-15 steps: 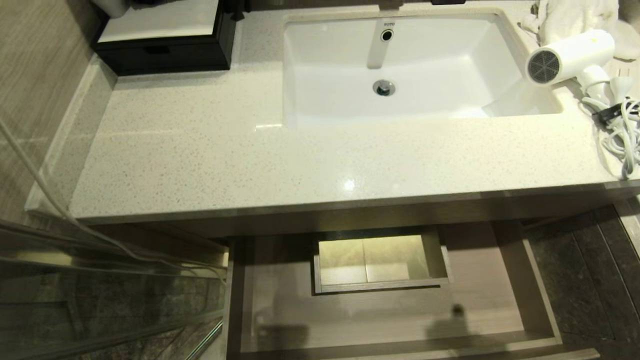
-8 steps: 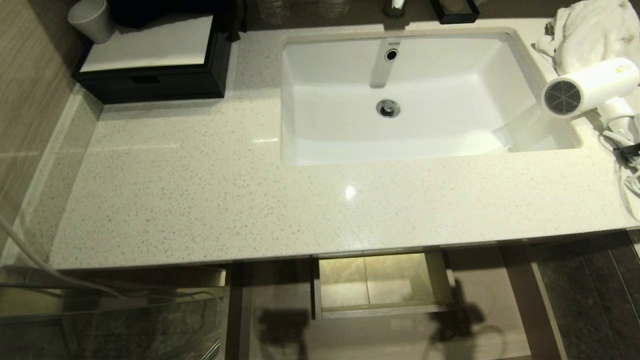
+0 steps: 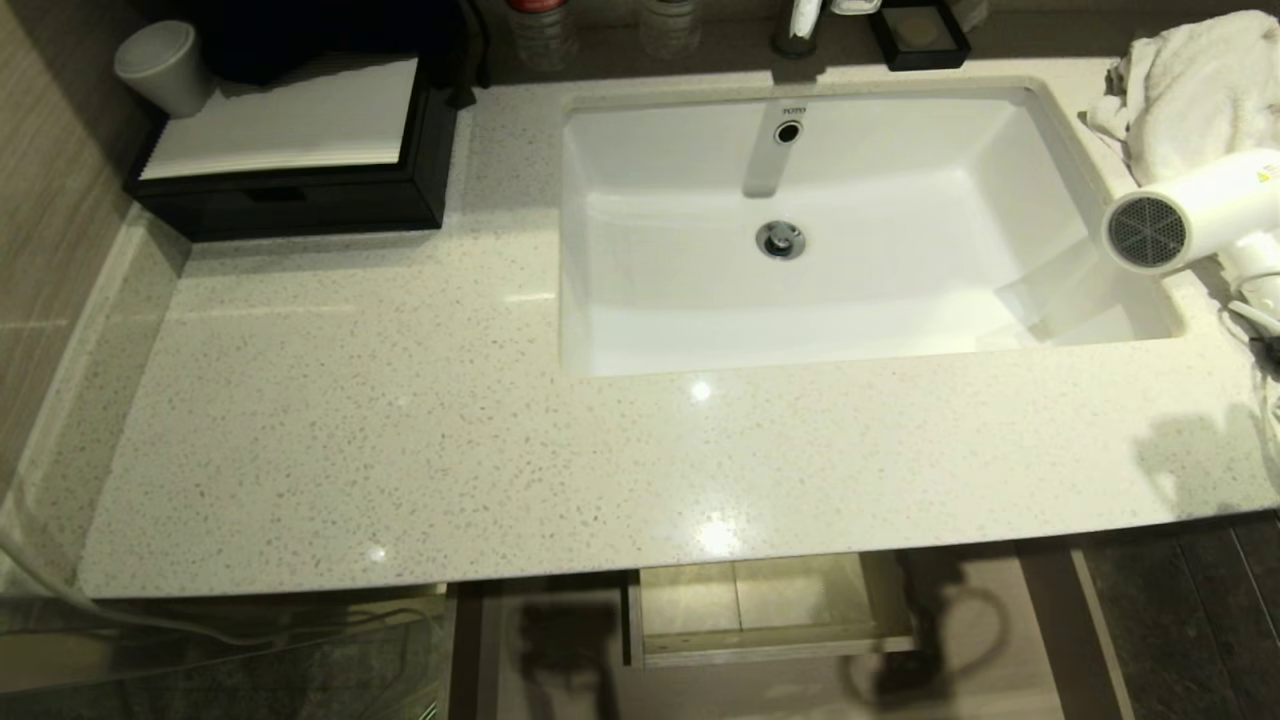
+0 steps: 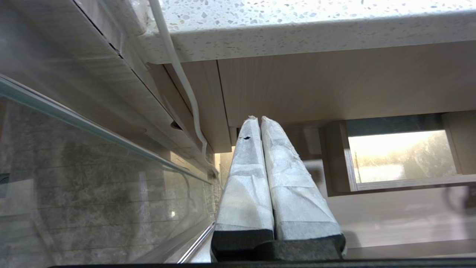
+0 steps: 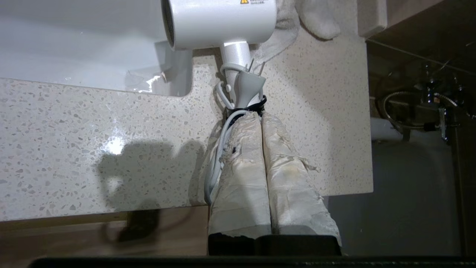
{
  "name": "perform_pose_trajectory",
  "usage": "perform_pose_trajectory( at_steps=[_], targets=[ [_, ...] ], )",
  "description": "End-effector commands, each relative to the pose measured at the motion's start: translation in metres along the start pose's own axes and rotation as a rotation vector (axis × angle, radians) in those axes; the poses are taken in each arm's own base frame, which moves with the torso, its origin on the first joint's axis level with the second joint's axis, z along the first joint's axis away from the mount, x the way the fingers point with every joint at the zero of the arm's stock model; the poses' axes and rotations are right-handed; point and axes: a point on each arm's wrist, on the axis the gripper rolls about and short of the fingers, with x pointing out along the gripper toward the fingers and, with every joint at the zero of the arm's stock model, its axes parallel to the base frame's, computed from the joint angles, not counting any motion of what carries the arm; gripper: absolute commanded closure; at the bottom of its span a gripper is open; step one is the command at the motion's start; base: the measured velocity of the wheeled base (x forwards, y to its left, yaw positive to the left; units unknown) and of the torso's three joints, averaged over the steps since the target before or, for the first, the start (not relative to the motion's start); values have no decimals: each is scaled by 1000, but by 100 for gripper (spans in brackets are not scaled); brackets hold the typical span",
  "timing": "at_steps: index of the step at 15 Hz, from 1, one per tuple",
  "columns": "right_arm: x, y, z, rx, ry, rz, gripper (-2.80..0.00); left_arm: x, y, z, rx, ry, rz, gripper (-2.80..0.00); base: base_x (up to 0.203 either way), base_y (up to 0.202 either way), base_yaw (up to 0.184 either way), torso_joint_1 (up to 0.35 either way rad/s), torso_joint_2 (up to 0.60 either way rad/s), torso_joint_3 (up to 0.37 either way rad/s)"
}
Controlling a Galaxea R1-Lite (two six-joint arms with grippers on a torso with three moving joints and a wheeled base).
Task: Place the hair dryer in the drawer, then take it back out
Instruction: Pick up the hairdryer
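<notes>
The white hair dryer [image 3: 1190, 215] lies on the counter's right end beside the sink, grey grille facing the basin. In the right wrist view the hair dryer [image 5: 223, 20] has its handle pointing toward my right gripper [image 5: 258, 114], which is shut with nothing between its fingers. Its tips hover at the plug [image 5: 247, 87] and black tie, and the pale cord [image 5: 217, 156] runs alongside one finger. The drawer [image 3: 1045, 640] stands open under the counter, its boxed cutout [image 3: 770, 610] showing. My left gripper [image 4: 257, 118] is shut and parked low beside the drawer [image 4: 390, 219]. Neither gripper shows in the head view.
A white towel [image 3: 1190, 90] is bunched behind the dryer. The white sink [image 3: 800, 300] fills the counter's middle. A black box with a white top [image 3: 290, 190] and a cup [image 3: 165, 65] stand at back left. A glass panel [image 4: 93, 178] lies left of the drawer.
The head camera has risen, so the whole scene slid down the picture and less of the drawer shows. A shadow of my right arm now falls on the counter's right front.
</notes>
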Motion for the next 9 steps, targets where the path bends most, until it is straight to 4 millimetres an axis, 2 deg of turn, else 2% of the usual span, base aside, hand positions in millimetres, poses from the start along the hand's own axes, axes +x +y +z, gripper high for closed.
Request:
perform_pose_trajectory(
  at_steps=[1, 6, 7, 9],
  targets=[
    [31, -3, 5, 0, 110, 14, 0, 0, 0, 0, 0, 1, 1, 0, 0, 0, 0, 0, 0, 0],
    [87, -19, 11, 54, 312, 172, 0, 0, 0, 0, 0, -1, 1, 0, 0, 0, 0, 0, 0, 0],
    [95, -24, 12, 72, 332, 216, -280, 0, 0, 0, 0, 1, 1, 0, 0, 0, 0, 0, 0, 0],
    [106, -31, 13, 78, 357, 269, -280, 0, 0, 0, 0, 1, 1, 0, 0, 0, 0, 0, 0, 0]
  ],
)
